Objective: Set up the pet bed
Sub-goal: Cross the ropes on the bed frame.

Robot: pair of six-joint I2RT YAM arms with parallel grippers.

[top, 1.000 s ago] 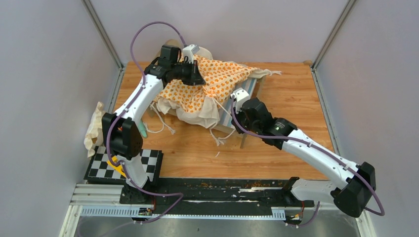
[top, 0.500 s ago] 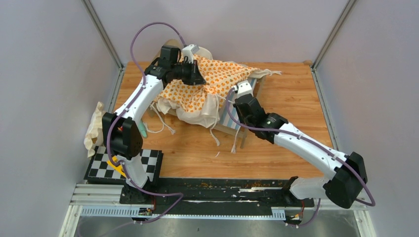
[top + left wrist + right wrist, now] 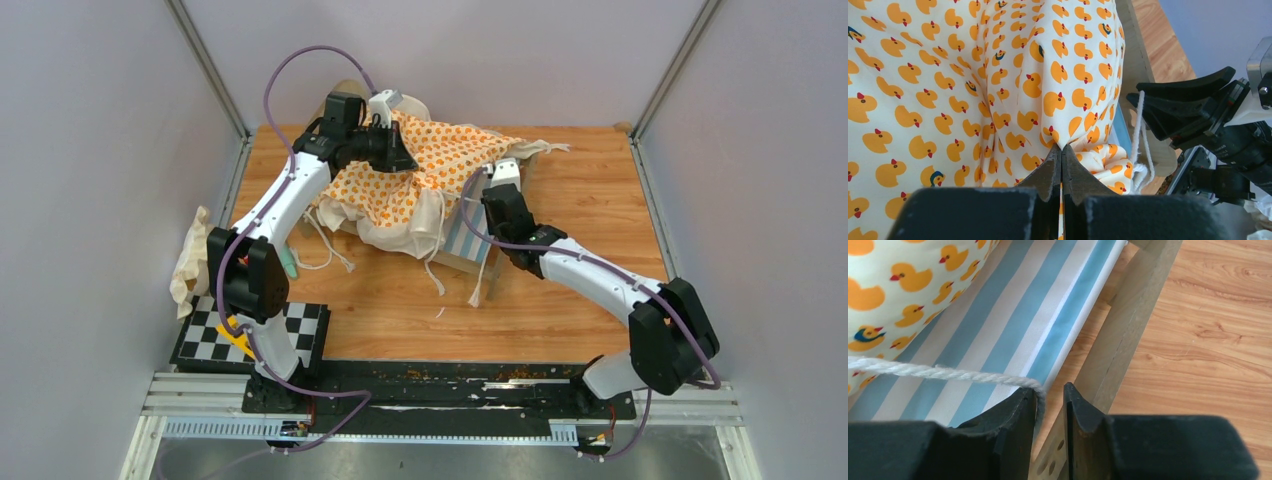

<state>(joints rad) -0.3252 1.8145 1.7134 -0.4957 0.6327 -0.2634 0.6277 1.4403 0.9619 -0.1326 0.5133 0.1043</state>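
The pet bed (image 3: 464,240) stands at the table's middle back, and its blue-white striped base (image 3: 1013,315) and light-wood side rail (image 3: 1133,315) fill the right wrist view. A duck-print cushion (image 3: 440,160) lies bunched over it. My left gripper (image 3: 1062,148) is shut on a fold of the cushion (image 3: 973,75), held above the bed's middle. My right gripper (image 3: 1049,388) hovers over the bed's right rail (image 3: 500,180) with its jaws slightly apart. A white tie cord (image 3: 948,374) lies draped over its left finger, unclamped.
A small white pillow (image 3: 190,262) lies off the table's left edge beside a checkerboard plate (image 3: 300,335). Loose cushion ties (image 3: 438,275) trail on the wood in front of the bed. Grey walls close in at the left, right and back.
My right arm has moved away along the bed's right side toward its far end, and its jaws have parted from shut. The left gripper and cushion have stayed put.
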